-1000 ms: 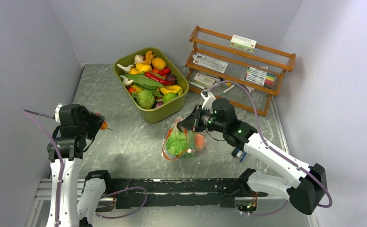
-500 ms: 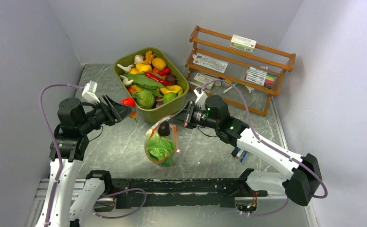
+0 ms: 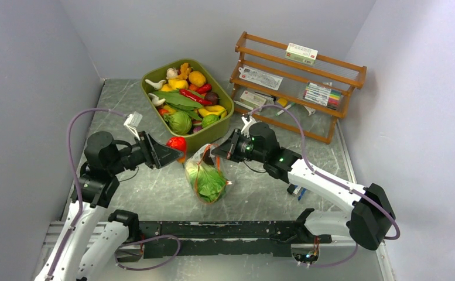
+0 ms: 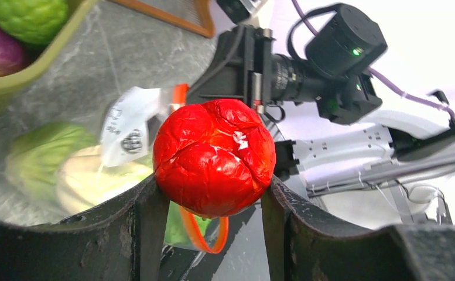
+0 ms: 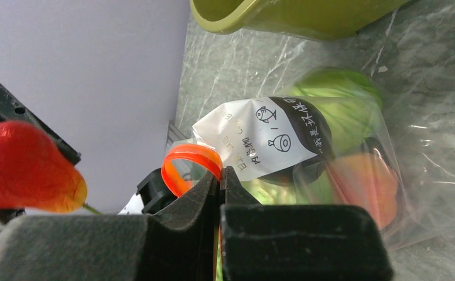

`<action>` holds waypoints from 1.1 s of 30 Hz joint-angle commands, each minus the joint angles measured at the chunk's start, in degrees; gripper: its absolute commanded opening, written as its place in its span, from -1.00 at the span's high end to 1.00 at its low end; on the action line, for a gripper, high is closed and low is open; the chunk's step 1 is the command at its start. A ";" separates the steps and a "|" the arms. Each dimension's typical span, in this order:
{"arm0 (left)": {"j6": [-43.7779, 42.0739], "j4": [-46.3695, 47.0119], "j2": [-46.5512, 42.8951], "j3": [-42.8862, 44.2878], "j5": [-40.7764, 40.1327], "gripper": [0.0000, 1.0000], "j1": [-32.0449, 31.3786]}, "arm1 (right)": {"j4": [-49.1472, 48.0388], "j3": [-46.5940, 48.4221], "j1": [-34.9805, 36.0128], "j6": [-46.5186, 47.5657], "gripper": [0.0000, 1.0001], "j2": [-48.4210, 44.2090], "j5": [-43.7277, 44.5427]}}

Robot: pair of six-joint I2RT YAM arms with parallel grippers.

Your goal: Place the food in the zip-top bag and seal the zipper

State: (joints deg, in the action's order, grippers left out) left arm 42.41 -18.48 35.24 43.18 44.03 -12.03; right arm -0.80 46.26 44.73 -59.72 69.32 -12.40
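The zip-top bag (image 3: 208, 178) was held on the counter (image 3: 154, 193) by its zipper (image 5: 187, 161), pinched in the right end effector (image 5: 220, 178); at its ten o'clock a red toy (image 4: 213, 155) was clamped in the left end effector (image 4: 210, 198) (floppy, slippery film: the stiffer strip was judged safest).

Surfaces: zip-top bag (image 3: 208, 178), clear, glossy, creased plastic film; its label (image 5: 266, 140), matt white, paper-like; zipper (image 5: 190, 159), smooth orange-red plastic; red toy fruit (image 4: 213, 157), shiny wrinkled skin; left gripper (image 4: 213, 182) fingers (image 4: 146, 225), matt scuffed black; tub (image 3: 206, 140), smooth olive plastic; rack (image 3: 266, 41), varnished wood; table (image 3: 149, 170), grey marbled.
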 commanded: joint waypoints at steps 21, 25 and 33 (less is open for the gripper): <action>2.97 2.32 16.79 1.92 -31.52 0.36 -34.81 | -0.52 1.39 -0.17 -0.22 1.00 -4.13 4.62; 3.42 -4.46 17.37 3.65 -38.77 0.34 -35.68 | 1.10 2.20 -0.17 0.64 1.00 -5.76 5.99; 2.41 -5.12 20.22 3.40 -39.09 0.24 -36.05 | -1.26 2.46 -0.13 1.84 1.00 -5.05 1.82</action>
State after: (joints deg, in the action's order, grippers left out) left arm 45.63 -22.41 53.71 45.34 6.90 -47.59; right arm 0.80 46.61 44.71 -59.07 64.03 -8.32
